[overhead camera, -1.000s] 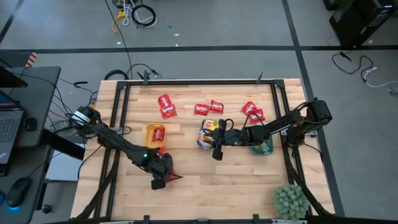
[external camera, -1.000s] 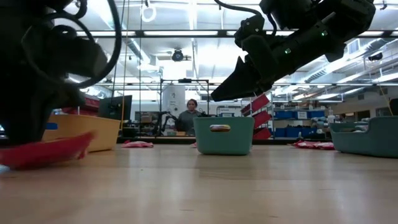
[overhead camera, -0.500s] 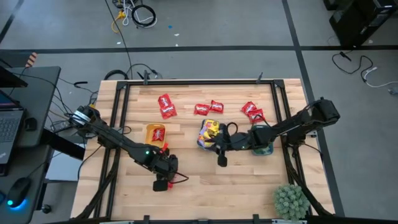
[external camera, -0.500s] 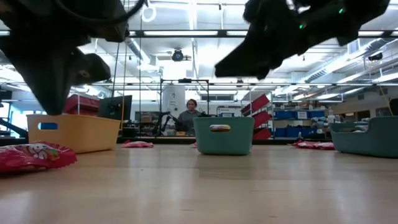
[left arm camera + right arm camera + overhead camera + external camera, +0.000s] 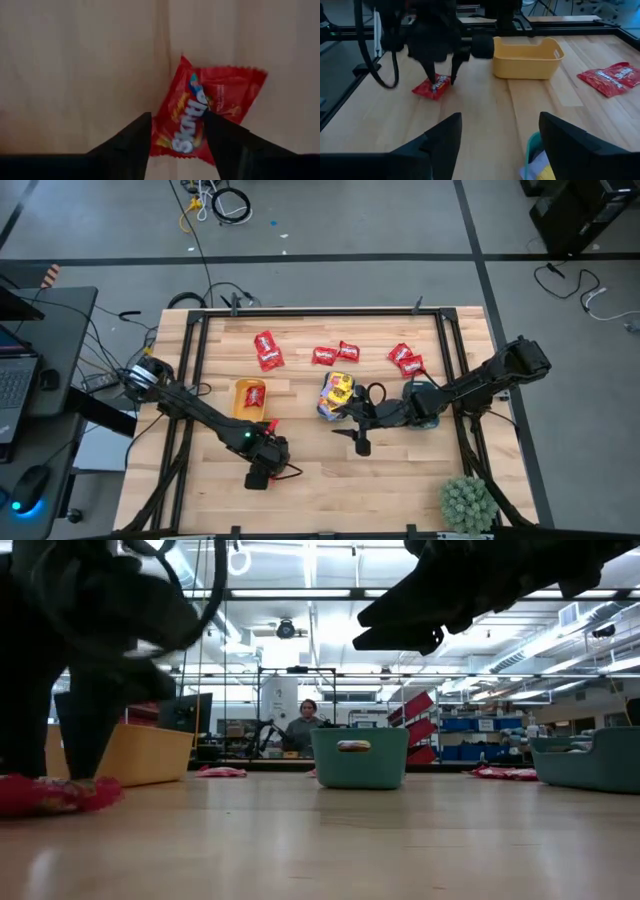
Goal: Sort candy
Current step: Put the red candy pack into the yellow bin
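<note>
A red candy packet (image 5: 220,90) lies flat on the wood near the table's front left (image 5: 284,471). My left gripper (image 5: 177,116) points down over it, open, with one finger on each side of the packet's near end (image 5: 434,86). My right gripper (image 5: 500,120) hangs open above the table's middle (image 5: 360,442), with nothing between its fingers. More red candy (image 5: 267,350) lies along the far side. The yellow tray (image 5: 250,397) holds one red packet. A teal tray (image 5: 335,395) holds yellow candy. My left gripper comes at the red packet from above, pointing down. Its open fingers (image 5: 135,135) stand astride the packet's end, and the packet lies flat on the table. Whether the fingertips touch the wrapper, I cannot tell.
A second teal tray (image 5: 425,415) sits under my right arm. A spiky green plant (image 5: 468,502) stands at the near right corner. Red packets (image 5: 405,360) lie at the far right. Bare wood (image 5: 330,480) lies between the grippers along the near edge. A person (image 5: 307,725) shows far behind the table.
My left gripper has let go of the red packet, which it held tilted just above the wood. The packet now lies flat on the table. The gripper has come down over it with its fingers apart. My right gripper has gone a little toward the near edge.
</note>
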`<state>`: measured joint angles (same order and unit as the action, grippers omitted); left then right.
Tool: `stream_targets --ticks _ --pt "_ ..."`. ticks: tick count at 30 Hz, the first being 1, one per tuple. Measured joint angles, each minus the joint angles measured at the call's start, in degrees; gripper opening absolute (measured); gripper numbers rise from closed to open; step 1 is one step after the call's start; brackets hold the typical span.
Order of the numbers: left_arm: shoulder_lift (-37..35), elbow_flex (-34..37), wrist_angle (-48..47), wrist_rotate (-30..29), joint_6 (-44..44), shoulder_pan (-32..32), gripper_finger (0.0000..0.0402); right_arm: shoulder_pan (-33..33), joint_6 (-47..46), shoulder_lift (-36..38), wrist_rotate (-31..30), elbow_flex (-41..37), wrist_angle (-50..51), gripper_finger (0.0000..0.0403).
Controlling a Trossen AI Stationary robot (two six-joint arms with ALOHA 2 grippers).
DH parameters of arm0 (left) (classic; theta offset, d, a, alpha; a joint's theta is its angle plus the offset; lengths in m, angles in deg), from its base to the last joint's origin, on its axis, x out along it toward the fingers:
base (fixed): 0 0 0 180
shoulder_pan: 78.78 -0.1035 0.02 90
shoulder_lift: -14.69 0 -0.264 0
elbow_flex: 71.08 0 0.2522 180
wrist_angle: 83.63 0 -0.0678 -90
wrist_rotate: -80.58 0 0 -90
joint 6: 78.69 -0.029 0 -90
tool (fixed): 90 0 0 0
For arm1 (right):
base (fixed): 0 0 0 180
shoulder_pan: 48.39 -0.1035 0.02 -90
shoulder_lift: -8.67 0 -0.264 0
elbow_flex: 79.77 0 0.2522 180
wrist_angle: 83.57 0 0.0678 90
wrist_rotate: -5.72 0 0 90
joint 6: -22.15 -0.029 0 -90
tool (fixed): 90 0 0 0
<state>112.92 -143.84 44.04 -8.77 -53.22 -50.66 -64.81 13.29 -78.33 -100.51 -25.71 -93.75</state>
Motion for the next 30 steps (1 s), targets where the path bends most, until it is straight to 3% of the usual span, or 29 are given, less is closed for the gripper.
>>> stream_targets --ticks 3,6,9,14,19,26,30 --pt "2.10 -0.13 -0.02 0.28 -2.79 -0.37 0.0197 0.02 0.04 0.00 -0.04 0.00 0.02 0.0255" --pt "2.74 -0.25 -0.04 0.50 -4.31 -0.44 0.0182 0.04 0.04 0.00 -0.10 0.00 0.03 0.0252" --pt "2.60 -1.30 -2.56 0.23 -4.84 -0.42 0.0133 0.04 0.04 0.00 -0.24 0.00 0.02 0.0243" --pt "2.76 -8.43 -14.12 -4.48 -5.97 -0.74 0.0017 0.04 0.06 0.02 -0.28 0.00 -0.04 0.0230" --pt "0.07 -15.57 -26.59 -10.61 -4.85 -3.07 0.0005 0.04 0.06 1.13 -0.98 0.00 0.82 0.0227" --pt "-9.88 -15.55 -32.57 -14.74 2.34 -10.87 0.0001 0.40 0.52 3.72 -3.15 0.02 4.42 0.0229" --pt "-15.97 -11.11 -32.06 -14.28 6.01 -16.60 0.0001 1.77 -1.13 5.79 -4.65 0.02 9.63 0.0228"
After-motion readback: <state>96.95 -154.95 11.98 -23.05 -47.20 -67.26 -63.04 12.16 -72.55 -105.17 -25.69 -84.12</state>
